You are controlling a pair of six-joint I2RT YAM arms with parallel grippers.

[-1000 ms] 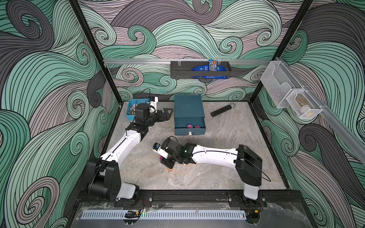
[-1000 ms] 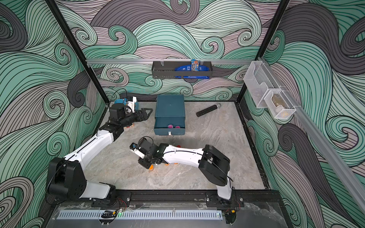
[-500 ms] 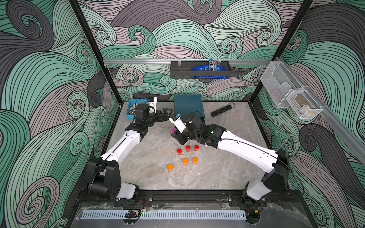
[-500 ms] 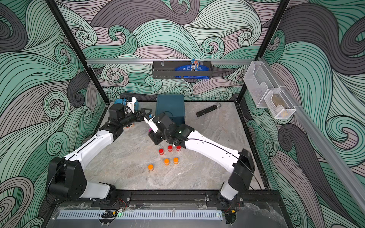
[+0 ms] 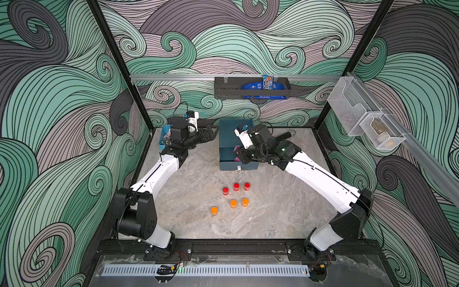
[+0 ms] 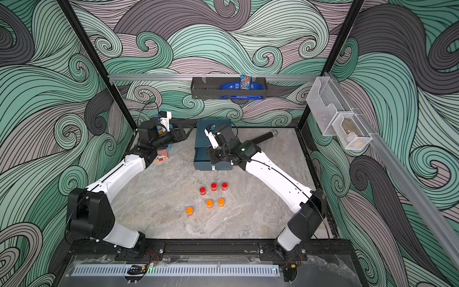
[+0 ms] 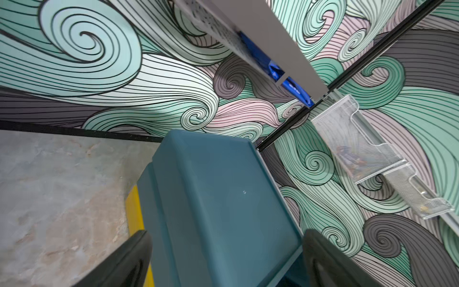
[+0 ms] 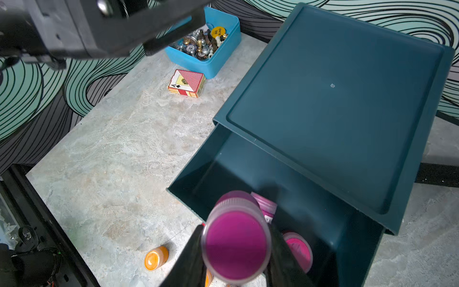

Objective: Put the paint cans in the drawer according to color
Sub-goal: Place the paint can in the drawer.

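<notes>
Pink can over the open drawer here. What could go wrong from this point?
1. The right gripper holds a pink can near the drawer's front edge; released there, it might strike the rim or land on the two pink cans inside and tip.
2. The open left gripper sits close against the chest; a nudge could shift it.

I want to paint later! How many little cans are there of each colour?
Red cans: 3
Orange cans: 3
Pink cans: 3
Total: 9
</notes>
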